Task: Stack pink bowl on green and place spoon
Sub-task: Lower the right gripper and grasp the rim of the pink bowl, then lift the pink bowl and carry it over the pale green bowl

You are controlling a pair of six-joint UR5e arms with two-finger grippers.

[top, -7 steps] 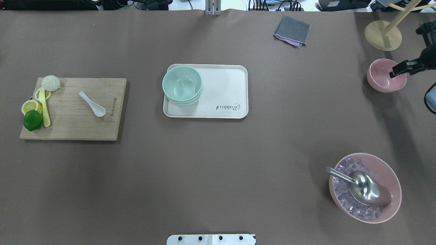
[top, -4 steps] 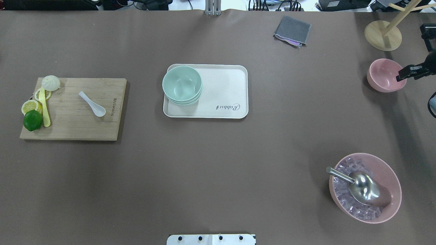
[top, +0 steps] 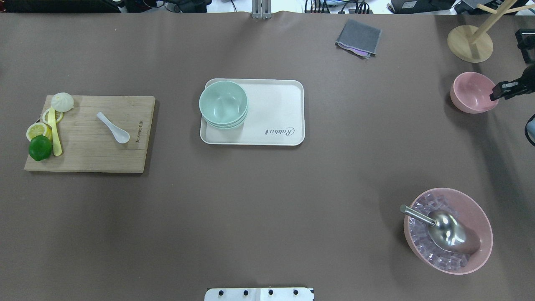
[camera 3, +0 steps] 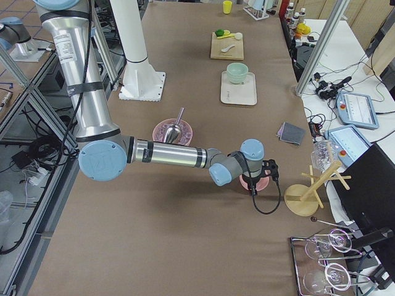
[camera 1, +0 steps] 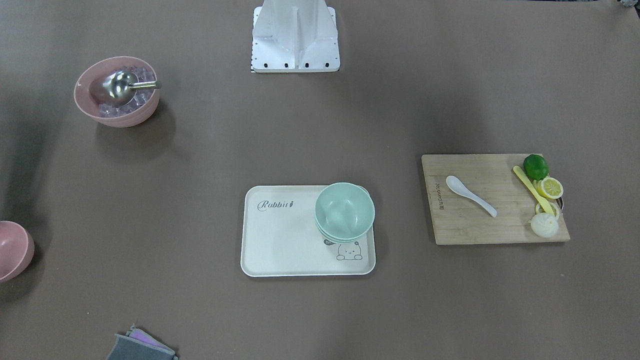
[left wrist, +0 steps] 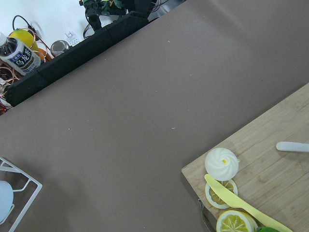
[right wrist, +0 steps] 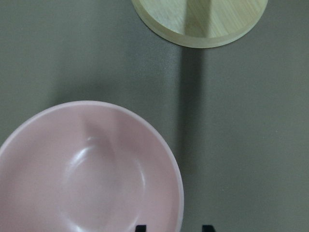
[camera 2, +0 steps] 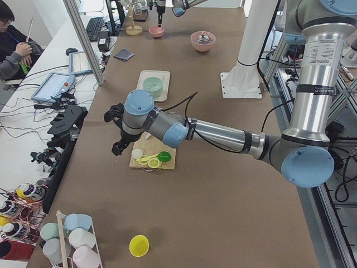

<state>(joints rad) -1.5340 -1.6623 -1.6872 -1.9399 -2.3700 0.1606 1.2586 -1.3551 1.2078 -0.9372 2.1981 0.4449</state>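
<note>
The plain pink bowl (top: 471, 93) stands upright at the far right of the table. My right gripper (top: 498, 92) is open at its right rim. In the right wrist view the two fingertips (right wrist: 140, 227) stand on either side of the pink bowl's (right wrist: 91, 174) rim, one inside and one outside. The nested mint-green bowls (top: 223, 103) sit at the left end of the white tray (top: 276, 113). The white spoon (top: 113, 127) lies on the wooden cutting board (top: 90, 159). My left gripper (camera 2: 115, 133) hovers over the table by the board's outer end; I cannot tell if it is open.
A larger pink bowl with ice cubes and a steel scoop (top: 448, 230) stands at the near right. A wooden stand base (top: 470, 43) is just beyond the pink bowl. A grey cloth (top: 358, 37) lies at the back. Lime, lemon slices, a bun and a yellow utensil (top: 54, 133) sit on the board.
My right gripper has moved from over the pink bowl's inside toward its right rim. The bowl, the spoon and the green bowls have not moved.
</note>
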